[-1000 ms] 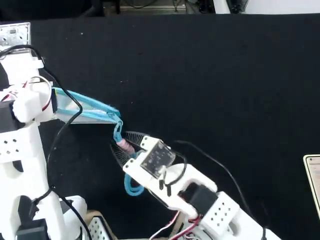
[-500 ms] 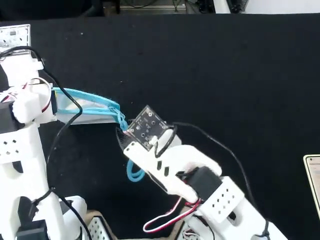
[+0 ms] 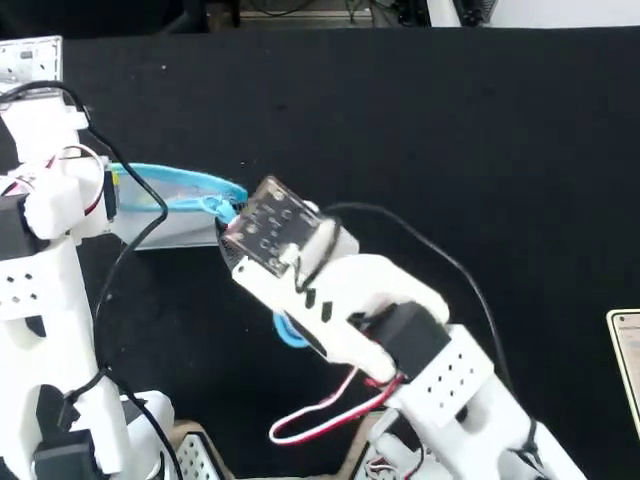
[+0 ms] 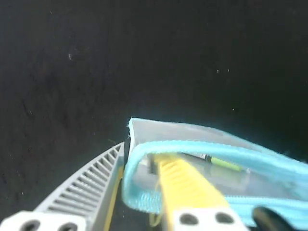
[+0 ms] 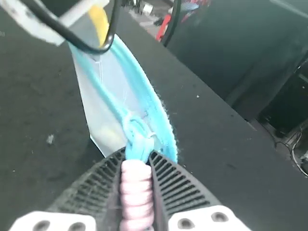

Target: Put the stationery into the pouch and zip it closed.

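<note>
The clear pouch (image 3: 165,205) with a blue zip hangs just above the black table, stretched between both arms. My left gripper (image 4: 142,159) is opening at one end of it, yellow pad (image 4: 185,185) over the blue edge; a pen with a green part (image 4: 222,164) lies inside. My right gripper (image 5: 137,161) is shut on the pink beaded zip pull (image 5: 136,190), whose blue cord (image 5: 137,132) ties to the slider. Beyond the slider, the two blue zip edges (image 5: 144,91) run toward the left gripper (image 5: 98,17). In the high view the right wrist (image 3: 275,235) covers the pull.
A loop of blue cord (image 3: 290,332) hangs under the right arm. A beige flat object (image 3: 626,350) lies at the table's right edge. The far and right parts of the black table (image 3: 450,130) are bare.
My right gripper has moved up, taking the zip pull with it. The pouch's free end has risen slightly.
</note>
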Controlling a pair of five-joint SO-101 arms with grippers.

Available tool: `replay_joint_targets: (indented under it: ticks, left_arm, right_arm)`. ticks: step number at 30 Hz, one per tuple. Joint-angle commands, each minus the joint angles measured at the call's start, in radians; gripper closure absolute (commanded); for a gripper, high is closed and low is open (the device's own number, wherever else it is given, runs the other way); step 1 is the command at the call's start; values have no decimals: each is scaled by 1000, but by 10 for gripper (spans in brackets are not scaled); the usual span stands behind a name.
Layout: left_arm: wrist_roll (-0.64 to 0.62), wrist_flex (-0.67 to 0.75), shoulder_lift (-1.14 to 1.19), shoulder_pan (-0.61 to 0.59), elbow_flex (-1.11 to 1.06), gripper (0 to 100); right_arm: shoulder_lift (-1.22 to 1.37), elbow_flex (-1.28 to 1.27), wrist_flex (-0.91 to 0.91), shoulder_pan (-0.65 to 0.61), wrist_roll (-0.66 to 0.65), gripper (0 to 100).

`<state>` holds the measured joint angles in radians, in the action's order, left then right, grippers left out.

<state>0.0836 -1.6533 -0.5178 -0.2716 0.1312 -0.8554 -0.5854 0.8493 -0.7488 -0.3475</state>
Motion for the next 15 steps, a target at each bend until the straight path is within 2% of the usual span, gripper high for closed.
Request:
replay_joint_targets:
  ticks: [1, 6, 9, 15]
  left_arm:
    - [8, 3, -2, 22, 96, 823]
    - [8, -12, -11, 19, 209, 824]
    - [11, -80, -11, 13, 286, 824]
    - [14, -106, -58, 12, 303, 824]
  right_arm:
    - [65, 223, 52, 9, -23, 988]
    - [211, 433, 138, 9, -25, 988]
    - [285, 516, 209, 11, -25, 988]
    - [328, 567, 238, 37, -25, 988]
